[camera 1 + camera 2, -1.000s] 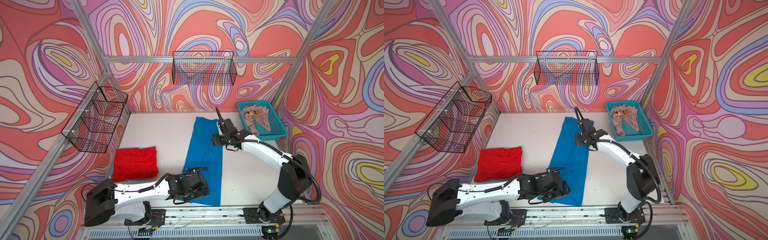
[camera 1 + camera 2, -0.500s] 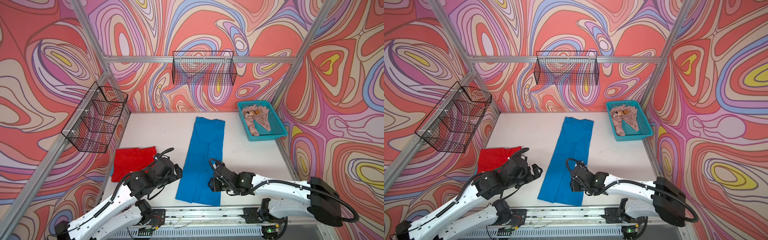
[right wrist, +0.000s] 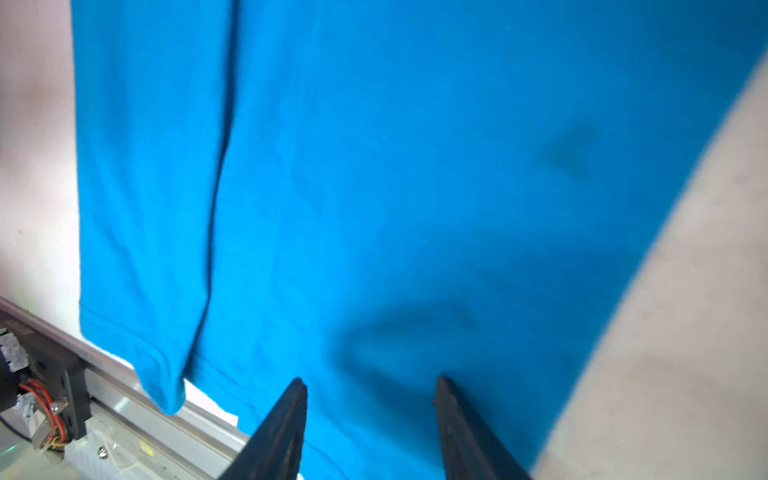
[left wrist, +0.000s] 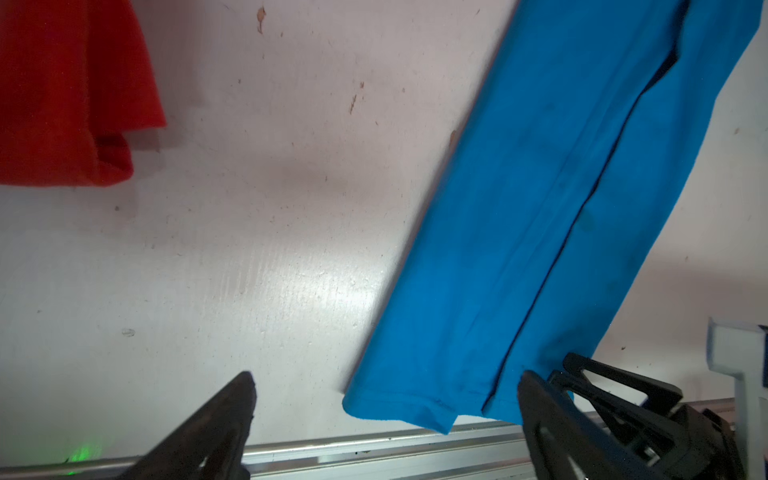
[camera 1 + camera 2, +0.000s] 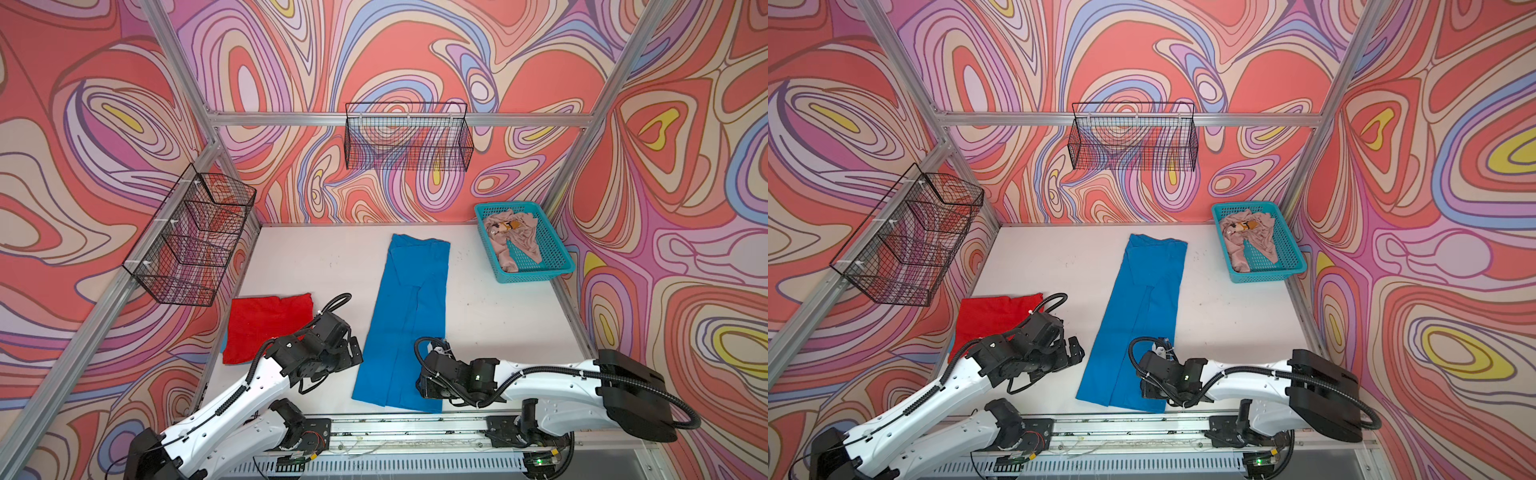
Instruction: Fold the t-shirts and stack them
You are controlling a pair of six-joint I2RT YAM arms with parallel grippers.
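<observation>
You have two arms, the left arm (image 5: 232, 399) and the right arm (image 5: 548, 380), each in smooth white shells between black joint housings. A black ribbed cable (image 5: 334, 300) loops off each wrist and runs along the links. The right arm's shoulder is a big black block (image 5: 1325, 399) with faint lettering too small to read. A small green light (image 5: 478, 377) glows by the right arm's base. Both bases sit on a silver slotted rail (image 5: 415, 424). Your left tool (image 4: 386, 382) has black tapering fingers (image 4: 552, 432); the right tool (image 3: 370, 383) shows plain black wedges. Red and orange wires (image 3: 41, 399) show by the rail.
</observation>
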